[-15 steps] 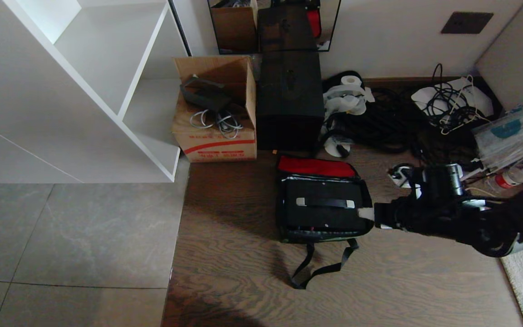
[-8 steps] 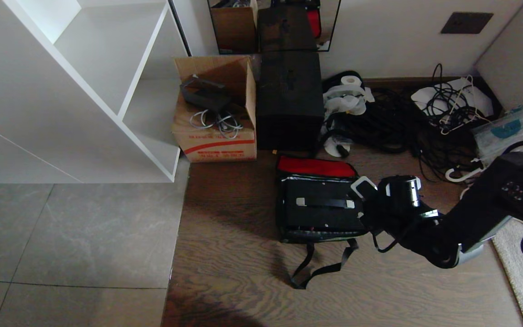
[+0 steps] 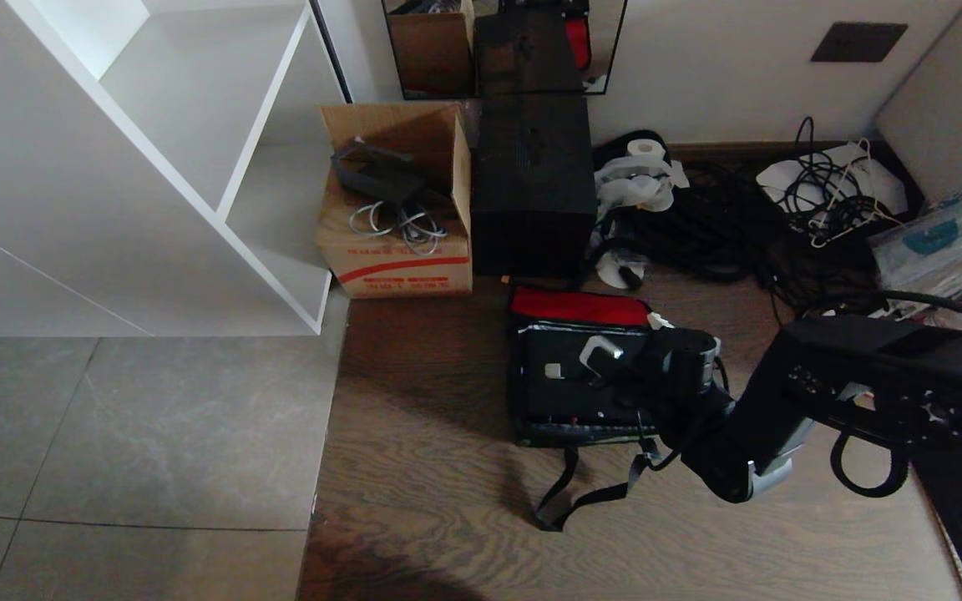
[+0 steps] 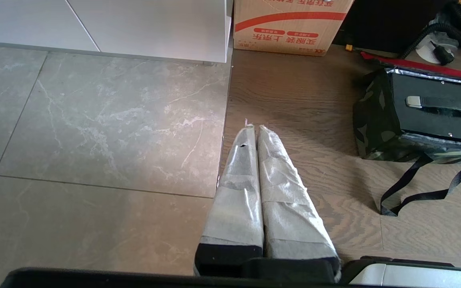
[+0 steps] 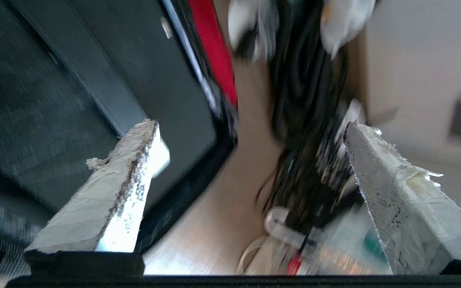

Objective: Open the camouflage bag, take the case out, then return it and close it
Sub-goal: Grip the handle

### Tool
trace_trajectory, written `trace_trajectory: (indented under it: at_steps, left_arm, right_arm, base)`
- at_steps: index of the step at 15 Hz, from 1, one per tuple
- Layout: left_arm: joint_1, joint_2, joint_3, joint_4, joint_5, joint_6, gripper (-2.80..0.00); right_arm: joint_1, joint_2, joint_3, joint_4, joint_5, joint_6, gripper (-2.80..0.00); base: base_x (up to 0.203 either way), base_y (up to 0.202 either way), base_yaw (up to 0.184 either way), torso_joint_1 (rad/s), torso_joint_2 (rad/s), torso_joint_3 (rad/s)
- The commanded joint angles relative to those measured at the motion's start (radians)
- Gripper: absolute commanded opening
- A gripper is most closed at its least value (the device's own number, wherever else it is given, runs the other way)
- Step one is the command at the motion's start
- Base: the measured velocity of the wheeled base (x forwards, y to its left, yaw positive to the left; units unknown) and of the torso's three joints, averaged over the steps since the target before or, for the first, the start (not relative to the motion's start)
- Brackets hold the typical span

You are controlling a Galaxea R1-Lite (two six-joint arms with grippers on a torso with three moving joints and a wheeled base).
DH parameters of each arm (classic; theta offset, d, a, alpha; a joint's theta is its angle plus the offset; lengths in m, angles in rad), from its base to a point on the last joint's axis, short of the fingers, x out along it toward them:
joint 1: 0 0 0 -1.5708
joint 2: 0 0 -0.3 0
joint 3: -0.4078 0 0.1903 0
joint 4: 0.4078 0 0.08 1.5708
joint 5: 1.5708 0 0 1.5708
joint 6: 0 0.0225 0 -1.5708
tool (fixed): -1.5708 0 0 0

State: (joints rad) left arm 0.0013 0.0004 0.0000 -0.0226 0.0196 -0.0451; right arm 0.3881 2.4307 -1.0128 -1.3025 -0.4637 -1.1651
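Nearby, cardboard box [image 3: 397, 200] and black box [image 3: 534, 184] (upright) stand side by side, left of cables [image 3: 723, 229].

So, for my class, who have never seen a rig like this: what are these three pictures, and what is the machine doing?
It is a two-armed robot. One picture looks down from its head; the other two come from cameras on its wrists. On the wooden floor stands the camouflage bag, lid open and showing red lining, with the black case inside. Behind it are a cardboard box, a tall black box and tangled cables. The right gripper hangs open over the case's handle, holding nothing. The left gripper, shut and empty, is parked above the floor beside the bag.
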Motion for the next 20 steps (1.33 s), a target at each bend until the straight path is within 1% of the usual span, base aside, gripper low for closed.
trace_trajectory:
  at_steps: [1, 2, 3, 4, 5, 6, 8, 11, 13, 16, 18, 20]
  left_arm:
    - [0.0, 0.0, 0.01, 0.0, 0.0, -0.001, -2.8]
    - [0.0, 0.0, 0.011, 0.0, 0.0, -0.001, -2.8]
    - [0.0, 0.0, 0.011, 0.0, 0.0, -0.001, -2.8]
    - [0.0, 0.0, 0.011, 0.0, 0.0, -0.001, -2.8]
    - [0.0, 0.0, 0.011, 0.0, 0.0, -0.001, -2.8]
    - [0.0, 0.0, 0.011, 0.0, 0.0, -0.001, -2.8]
    - [0.0, 0.0, 0.011, 0.0, 0.0, -0.001, -2.8]
    - [0.0, 0.0, 0.011, 0.0, 0.0, -0.001, -2.8]
    - [0.0, 0.0, 0.011, 0.0, 0.0, -0.001, -2.8]
    - [0.0, 0.0, 0.011, 0.0, 0.0, -0.001, -2.8]
    - [0.0, 0.0, 0.011, 0.0, 0.0, -0.001, -2.8]
    - [0.0, 0.0, 0.011, 0.0, 0.0, -0.001, -2.8]
  right_arm:
    - [0.003, 0.079, -0.064, -0.031, 0.019, -0.061, 0.0]
    - [0.003, 0.101, -0.118, -0.048, 0.039, -0.072, 0.0]
    - [0.002, 0.121, -0.167, -0.059, 0.09, -0.095, 0.0]
    - [0.0, 0.135, -0.192, -0.062, 0.131, -0.164, 0.0]
    - [-0.011, 0.146, -0.201, -0.061, 0.146, -0.222, 0.0]
    - [-0.021, 0.157, -0.21, -0.039, 0.149, -0.241, 0.0]
    - [-0.024, 0.19, -0.215, 0.0, 0.148, -0.239, 0.0]
    - [-0.023, 0.241, -0.241, -0.004, 0.152, -0.249, 0.0]
    - [-0.02, 0.264, -0.258, -0.023, 0.155, -0.24, 0.0]
    - [-0.018, 0.268, -0.245, -0.022, 0.151, -0.232, 0.0]
    - [-0.013, 0.292, -0.264, -0.031, 0.148, -0.227, 0.0]
    - [-0.013, 0.305, -0.293, -0.04, 0.15, -0.237, 0.0]
  base:
    - [0.0, 0.0, 0.0, 0.0, 0.0, 0.0]
    - [0.0, 0.0, 0.0, 0.0, 0.0, 0.0]
    - [0.0, 0.0, 0.0, 0.0, 0.0, 0.0]
    - [0.0, 0.0, 0.0, 0.0, 0.0, 0.0]
    - [0.0, 0.0, 0.0, 0.0, 0.0, 0.0]
    - [0.0, 0.0, 0.0, 0.0, 0.0, 0.0]
    - [0.0, 0.0, 0.0, 0.0, 0.0, 0.0]
    - [0.0, 0.0, 0.0, 0.0, 0.0, 0.0]
    - [0.0, 0.0, 0.0, 0.0, 0.0, 0.0]
    - [0.0, 0.0, 0.0, 0.0, 0.0, 0.0]
    - [0.0, 0.0, 0.0, 0.0, 0.0, 0.0]
    - [0.0, 0.0, 0.0, 0.0, 0.0, 0.0]
